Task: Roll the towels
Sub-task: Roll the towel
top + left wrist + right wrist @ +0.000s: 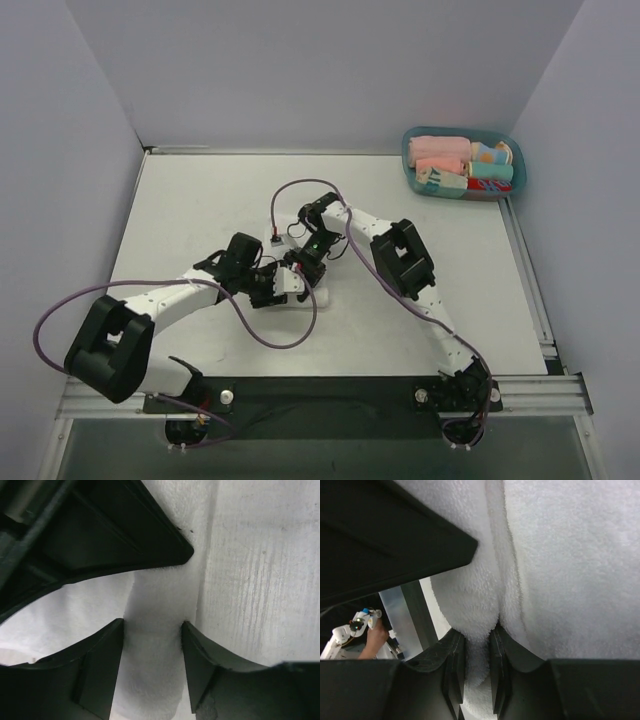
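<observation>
While both arms reach inward to the middle of the bench (200, 200), the right hand (476, 632) is almost closed. Its two dark fingers (454, 670) pinch a thin fold of the white towel (570, 555) between their tips. From that pinch the terry cloth spreads up and to the right, filling most of the right wrist view, with a soft crease running up from the grip.

The left hand (152, 627) stands at a middling width. A thick ridge of the same white towel fills the gap between its fingers (100, 670) and touches both inner faces, so this hand holds the cloth too. More towel spreads to the left behind the fingers. To the right the towel's edge meets the bare, scuffed bench surface.

From above, the two hands sit close together, the left just below and to the left of the right. The towel lies on the bench under them, mostly hidden and hard to tell from the white surface.

A purple cable (290, 340) loops over the bench near the left arm. Well apart, at the far right corner, a teal basket (407, 160) holds rolled cloths (440, 150) in pink and patterned colours.
</observation>
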Tool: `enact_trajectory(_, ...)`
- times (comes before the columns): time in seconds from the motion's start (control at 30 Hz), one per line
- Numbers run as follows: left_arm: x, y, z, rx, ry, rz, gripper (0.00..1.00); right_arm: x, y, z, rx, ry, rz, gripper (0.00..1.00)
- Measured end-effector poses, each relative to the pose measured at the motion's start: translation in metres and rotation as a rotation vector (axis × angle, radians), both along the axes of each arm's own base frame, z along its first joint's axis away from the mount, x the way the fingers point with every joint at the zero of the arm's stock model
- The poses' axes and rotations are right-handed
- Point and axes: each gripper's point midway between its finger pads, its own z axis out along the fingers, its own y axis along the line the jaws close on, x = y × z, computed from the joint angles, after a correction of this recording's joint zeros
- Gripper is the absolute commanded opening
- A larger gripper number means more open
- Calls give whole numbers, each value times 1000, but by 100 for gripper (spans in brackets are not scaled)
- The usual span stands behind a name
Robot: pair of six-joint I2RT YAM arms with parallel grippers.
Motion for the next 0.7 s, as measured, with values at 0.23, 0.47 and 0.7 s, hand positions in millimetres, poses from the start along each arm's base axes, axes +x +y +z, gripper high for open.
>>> enact_trajectory(0.23,-1,-2,-19,57,67,-41,19,8,-7,2,-20,61,-75,36)
enact_trajectory(0.47,5,-4,-20,101,266,-42,14,39,-38,20,-43,-29,-209,53)
enact_trajectory(0.7,13,-1,-20,110,611,23,14,87,-94,85,34,-387,-361,53)
